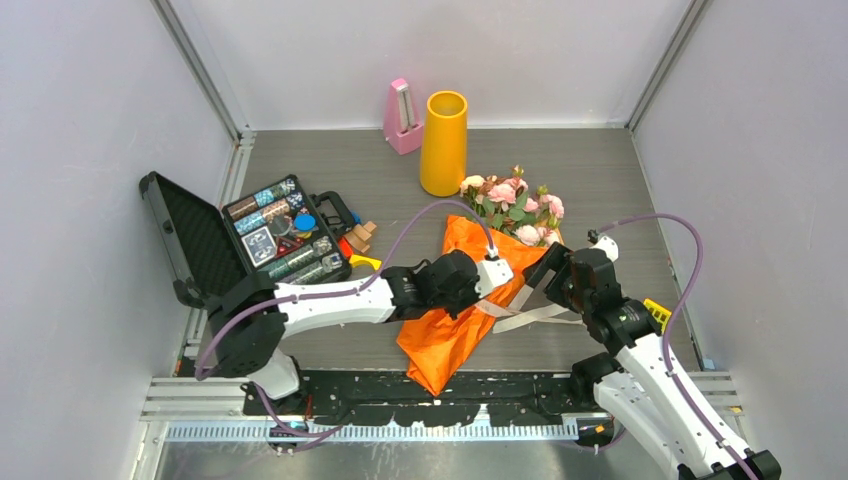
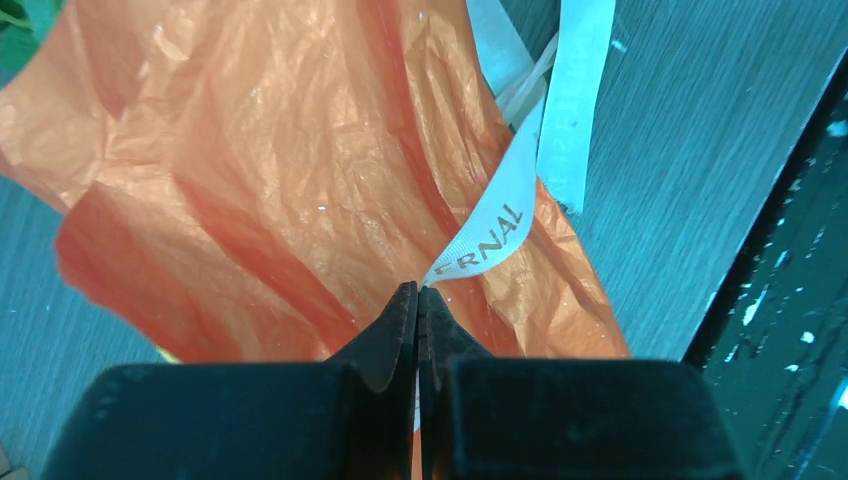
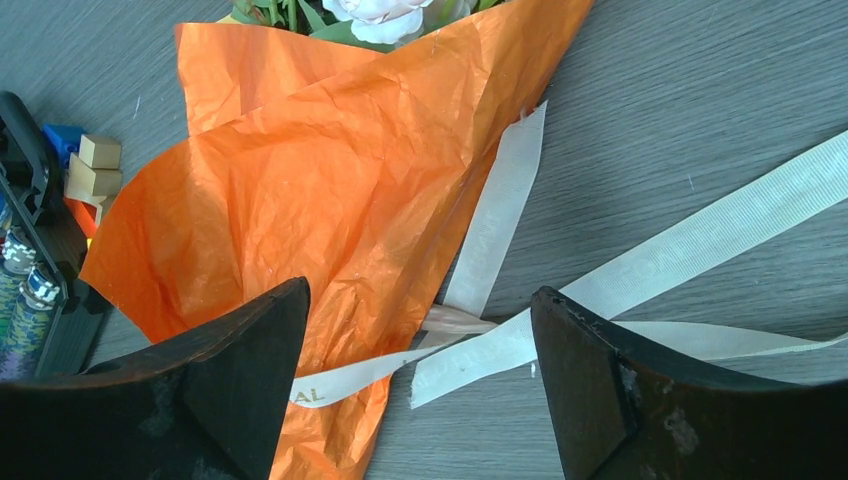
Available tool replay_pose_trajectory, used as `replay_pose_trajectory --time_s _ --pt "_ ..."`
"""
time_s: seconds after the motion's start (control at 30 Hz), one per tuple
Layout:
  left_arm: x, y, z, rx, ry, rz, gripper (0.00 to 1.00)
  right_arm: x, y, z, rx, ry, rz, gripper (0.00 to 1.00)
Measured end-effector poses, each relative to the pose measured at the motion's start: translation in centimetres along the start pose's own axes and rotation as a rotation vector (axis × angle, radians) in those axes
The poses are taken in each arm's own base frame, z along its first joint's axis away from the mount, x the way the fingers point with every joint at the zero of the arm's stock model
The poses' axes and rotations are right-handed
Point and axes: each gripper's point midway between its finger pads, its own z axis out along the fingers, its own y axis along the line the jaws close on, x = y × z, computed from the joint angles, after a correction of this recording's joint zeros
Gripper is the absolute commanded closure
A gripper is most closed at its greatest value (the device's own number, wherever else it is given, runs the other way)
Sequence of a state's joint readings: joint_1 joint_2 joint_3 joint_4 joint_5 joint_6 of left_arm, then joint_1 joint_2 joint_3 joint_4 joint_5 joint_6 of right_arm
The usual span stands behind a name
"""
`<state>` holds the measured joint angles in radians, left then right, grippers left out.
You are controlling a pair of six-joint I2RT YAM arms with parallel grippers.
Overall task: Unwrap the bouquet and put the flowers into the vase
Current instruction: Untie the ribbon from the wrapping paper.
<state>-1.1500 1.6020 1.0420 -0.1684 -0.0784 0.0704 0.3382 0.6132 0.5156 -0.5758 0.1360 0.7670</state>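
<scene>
One bouquet (image 1: 452,335) lies on the desk (image 1: 330,170), its blooms just beside the vase (image 1: 444,143). The left gripper (image 2: 418,300) pinches its ribbon (image 2: 490,235). The right gripper (image 3: 420,290) gapes wide above the ribbon tails.

Overhead view looks good to me: bright, soft, even light from above, the pale walls (image 1: 80,120) bouncing it around, only faint smudgy shadows under the arms (image 1: 330,300). The left wrist view has a teal cast on the table (image 2: 680,150), and the left gripper (image 2: 418,295) at bottom centre is a dark, blurry lump, too close to focus. The orange paper (image 2: 280,180) is crisp, with tiny sparkles. The right wrist view is sharp on the ribbon (image 3: 500,210). The right gripper (image 3: 420,292) is nearly black along the bottom, and the rose (image 3: 380,12) at the top edge is blown out white.
</scene>
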Motion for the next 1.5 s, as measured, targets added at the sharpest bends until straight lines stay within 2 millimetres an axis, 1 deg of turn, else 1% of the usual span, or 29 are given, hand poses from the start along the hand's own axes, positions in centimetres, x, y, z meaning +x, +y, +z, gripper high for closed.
replay_pose_trajectory --time_s 0.13,0.27,0.4,0.43,0.5,0.6,0.7,0.77,0.83,0.9,1.0,1.03,1.2,1.3,1.43,1.47,1.5 --pt "-1.3 0.2 -1.3 -0.005 -0.047 -0.024 1.0 0.1 0.1 0.0 -0.003 0.004 0.0 0.14" --pt "-2.0 0.4 -2.5 -0.019 -0.077 -0.051 1.0 0.2 0.0 0.0 -0.003 0.009 0.002 0.14" --pt "-2.1 1.7 -4.2 -0.058 -0.107 -0.119 1.0 0.3 -0.1 0.1 -0.002 0.01 0.003 0.14" --pt "-2.0 2.1 -4.6 -0.066 -0.113 -0.137 1.0 0.4 -0.1 0.1 -0.002 0.011 0.003 0.13" --pt "-1.9 3.7 -5.7 -0.097 -0.133 -0.199 1.0 0.6 -0.2 0.2 -0.003 0.016 0.006 0.12" --pt "-1.3 6.8 -7.7 -0.155 -0.17 -0.301 1.0 1.1 -0.3 0.5 -0.007 0.032 0.008 0.1" --pt "0.0 10.5 -10.3 -0.225 -0.214 -0.436 1.0 1.5 -0.3 0.7 -0.013 0.048 0.009 0.09" --pt "0.8 12.1 -11.5 -0.26 -0.23 -0.494 1.0 1.8 -0.2 0.9 -0.016 0.06 0.011 0.09" --pt "2.1 13.8 -12.7 -0.308 -0.232 -0.559 1.0 2.2 -0.2 1.2 -0.021 0.076 0.015 0.09" --pt "3.7 15.0 -13.6 -0.348 -0.219 -0.624 1.0 2.6 0.0 1.5 -0.032 0.092 0.022 0.09" --pt "6.4 16.3 -14.6 -0.418 -0.202 -0.731 1.0 3.6 0.2 2.1 -0.047 0.131 0.038 0.1" --pt "7.7 16.8 -15.0 -0.451 -0.197 -0.781 1.0 3.9 0.2 2.3 -0.052 0.142 0.043 0.1" --pt "13.1 18.8 -17.5 -0.608 -0.189 -0.96 1.0 5.1 0.1 2.9 -0.062 0.182 0.06 0.1" --pt "15.3 20.0 -18.6 -0.674 -0.178 -1.038 1.0 5.2 0.3 3.2 -0.071 0.187 0.066 0.11" --pt "17.5 20.9 -19.2 -0.723 -0.142 -1.119 1.0 5.2 0.7 3.6 -0.079 0.191 0.072 0.12" --pt "17.9 21.0 -19.2 -0.728 -0.133 -1.141 0.95 5.2 0.7 3.7 -0.08 0.192 0.074 0.12" --pt "18.2 21.0 -19.1 -0.729 -0.127 -1.153 0.86 5.2 0.8 3.8 -0.082 0.192 0.075 0.12"
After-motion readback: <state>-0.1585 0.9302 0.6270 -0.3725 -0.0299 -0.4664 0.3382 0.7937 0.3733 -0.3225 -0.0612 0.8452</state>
